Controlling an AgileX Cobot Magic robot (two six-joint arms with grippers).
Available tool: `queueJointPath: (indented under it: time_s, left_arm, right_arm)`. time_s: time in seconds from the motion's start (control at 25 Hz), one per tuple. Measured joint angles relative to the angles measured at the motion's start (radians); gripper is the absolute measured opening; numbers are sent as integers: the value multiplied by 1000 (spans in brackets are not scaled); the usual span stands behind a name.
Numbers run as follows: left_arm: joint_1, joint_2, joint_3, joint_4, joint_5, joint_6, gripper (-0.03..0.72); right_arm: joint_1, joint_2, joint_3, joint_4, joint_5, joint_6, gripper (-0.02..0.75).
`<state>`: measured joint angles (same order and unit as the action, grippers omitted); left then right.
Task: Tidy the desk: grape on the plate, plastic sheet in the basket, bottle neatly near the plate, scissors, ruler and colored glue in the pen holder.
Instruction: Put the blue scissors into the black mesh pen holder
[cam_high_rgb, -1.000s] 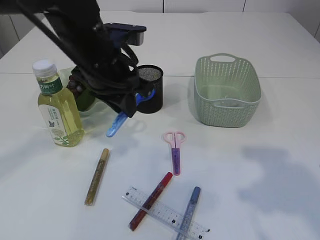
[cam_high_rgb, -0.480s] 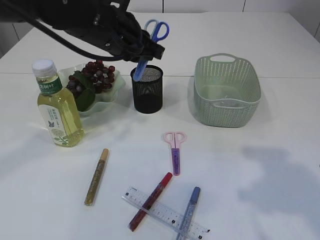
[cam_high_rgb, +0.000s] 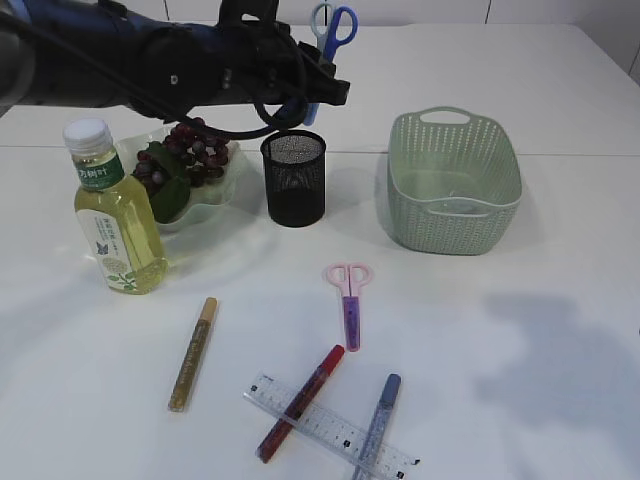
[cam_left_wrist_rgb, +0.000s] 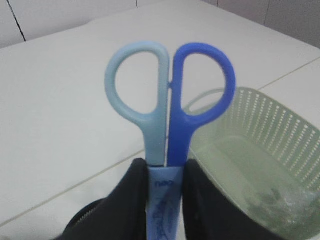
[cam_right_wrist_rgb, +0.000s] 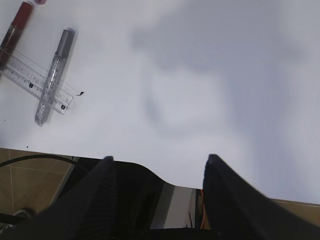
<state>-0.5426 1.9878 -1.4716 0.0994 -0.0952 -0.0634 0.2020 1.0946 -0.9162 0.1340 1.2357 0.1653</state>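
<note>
My left gripper (cam_high_rgb: 303, 92) is shut on blue scissors (cam_high_rgb: 329, 30), handles up, tilted above the black mesh pen holder (cam_high_rgb: 294, 178). In the left wrist view the fingers (cam_left_wrist_rgb: 129, 200) clamp the scissors (cam_left_wrist_rgb: 179, 135) on their sleeve. Grapes (cam_high_rgb: 193, 150) lie on the pale plate (cam_high_rgb: 225, 192), with the bottle (cam_high_rgb: 115, 215) standing in front of it. Pink scissors (cam_high_rgb: 350, 295), a clear ruler (cam_high_rgb: 330, 428) and gold (cam_high_rgb: 193, 352), red (cam_high_rgb: 300, 402) and blue (cam_high_rgb: 377, 425) glue pens lie on the table. Crinkled plastic sheet (cam_left_wrist_rgb: 272, 200) rests in the green basket (cam_high_rgb: 455, 180). My right gripper (cam_right_wrist_rgb: 159, 159) is open, holding nothing.
The red and blue glue pens lie across the ruler near the front edge. The right wrist view shows the ruler (cam_right_wrist_rgb: 30, 80) and a glue pen (cam_right_wrist_rgb: 52, 75) at its upper left, with the table's edge below the fingers.
My left gripper has carried the blue scissors up from in front of the plate to over the pen holder. In the last half second they rose and shifted slightly right.
</note>
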Motion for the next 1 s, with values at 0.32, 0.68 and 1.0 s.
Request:
queueJointPath:
  time_s: [0.32, 0.68, 1.0]
  left_arm:
    - [35, 79, 0, -15, -190, 0, 143]
    - [84, 108, 0, -25, -263, 0, 143]
    - [86, 158, 0, -25, -309, 0, 144]
  right_arm:
    - [0, 0, 0, 0, 0, 0, 437]
    - [0, 0, 0, 0, 0, 0, 437]
    - [0, 0, 0, 0, 0, 0, 437]
